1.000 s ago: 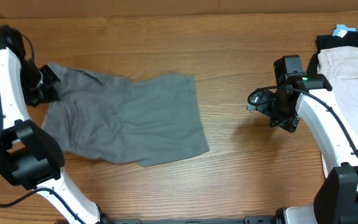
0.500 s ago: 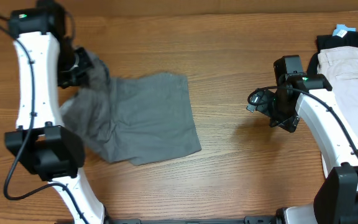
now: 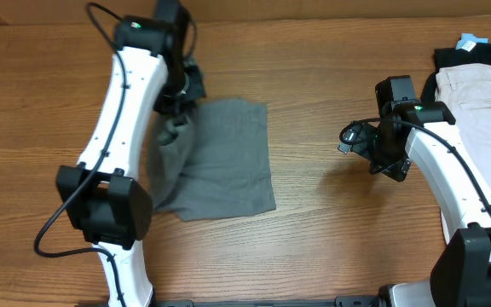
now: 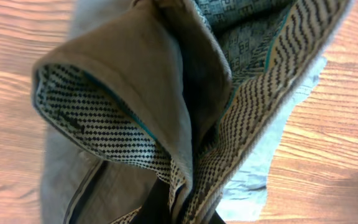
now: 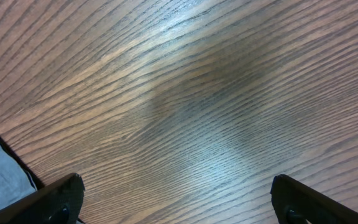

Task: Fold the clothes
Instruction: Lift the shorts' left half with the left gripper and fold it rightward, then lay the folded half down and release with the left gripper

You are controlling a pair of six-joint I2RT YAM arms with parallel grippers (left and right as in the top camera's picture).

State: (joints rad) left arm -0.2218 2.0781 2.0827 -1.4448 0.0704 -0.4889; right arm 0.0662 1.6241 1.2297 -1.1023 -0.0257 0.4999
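The grey shorts (image 3: 224, 162) lie on the wooden table left of centre, partly folded over. My left gripper (image 3: 177, 107) is shut on their waistband end and holds it lifted above the rest of the cloth. In the left wrist view the waistband (image 4: 166, 118) hangs from the fingers, showing its black-and-white patterned lining; the fingertips are buried in the cloth. My right gripper (image 3: 354, 136) is open and empty over bare wood to the right; in the right wrist view its fingers (image 5: 179, 199) are spread wide above the tabletop.
A stack of folded clothes, a pale beige garment (image 3: 482, 98) over a black one (image 3: 476, 55), lies at the far right edge beside my right arm. Bare wood lies between the shorts and the right gripper.
My left arm has swung from the far left towards the centre, carrying the waistband end over the shorts, so the cloth is now narrower. The right arm has not moved.
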